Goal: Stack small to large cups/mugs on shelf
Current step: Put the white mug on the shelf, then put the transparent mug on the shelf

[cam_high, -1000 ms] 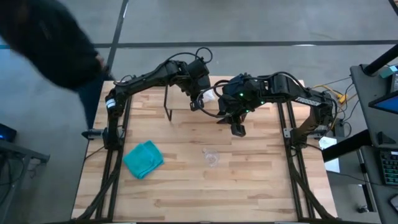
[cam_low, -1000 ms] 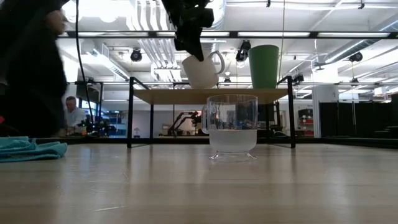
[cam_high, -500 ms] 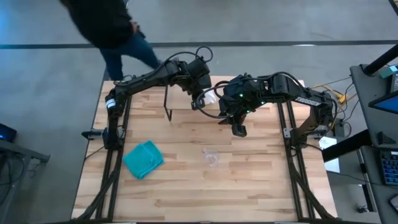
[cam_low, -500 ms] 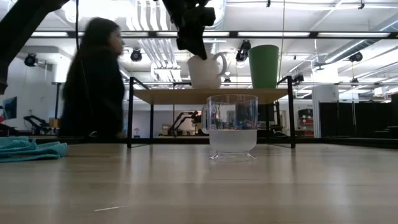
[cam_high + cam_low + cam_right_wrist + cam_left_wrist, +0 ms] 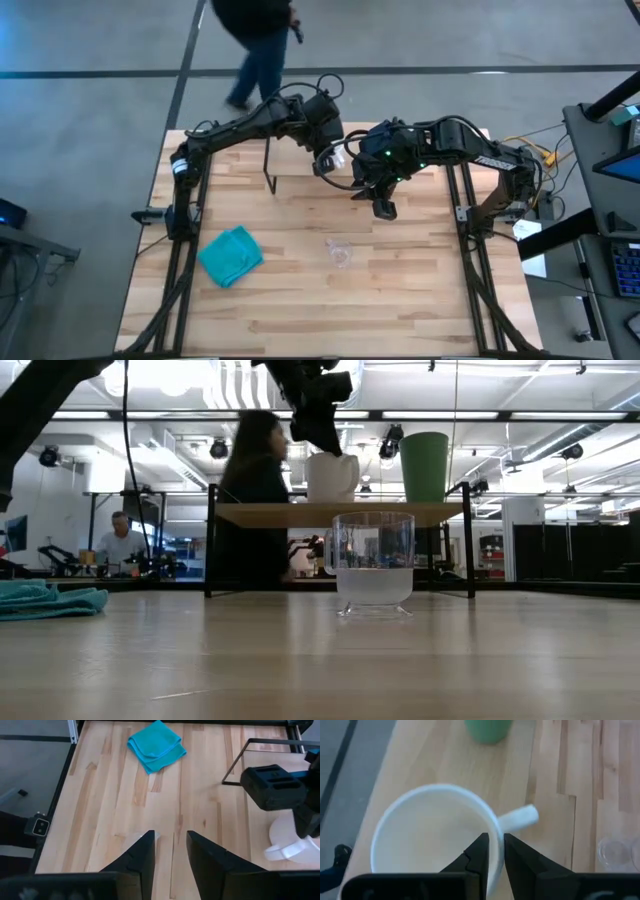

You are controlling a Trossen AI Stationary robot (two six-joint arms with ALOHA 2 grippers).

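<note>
The white mug is upright over the shelf, a light-wood board on thin black legs. My left gripper comes down on it from above and is slightly open around its rim. The green cup stands by its base on the shelf, right of the mug. The clear glass cup stands on the tabletop in front of the shelf, also visible in the high view. My right gripper is open and hovers over the table near the shelf's front, touching nothing. My left gripper has loosened around the mug's rim just beside the handle, one finger inside the mug and one outside. The fingers point down from above. The mug is upright with its base level with the shelf board; whether it rests there I cannot tell.
A teal cloth lies on the tabletop's near left part. A person walks on the floor beyond the table's far edge. Bare wood lies around the glass cup and along the near edge.
The mug was tilted with its handle toward the right; now it is upright. My left gripper moved slightly right with it, turning level. The person walked from left to right behind the table.
</note>
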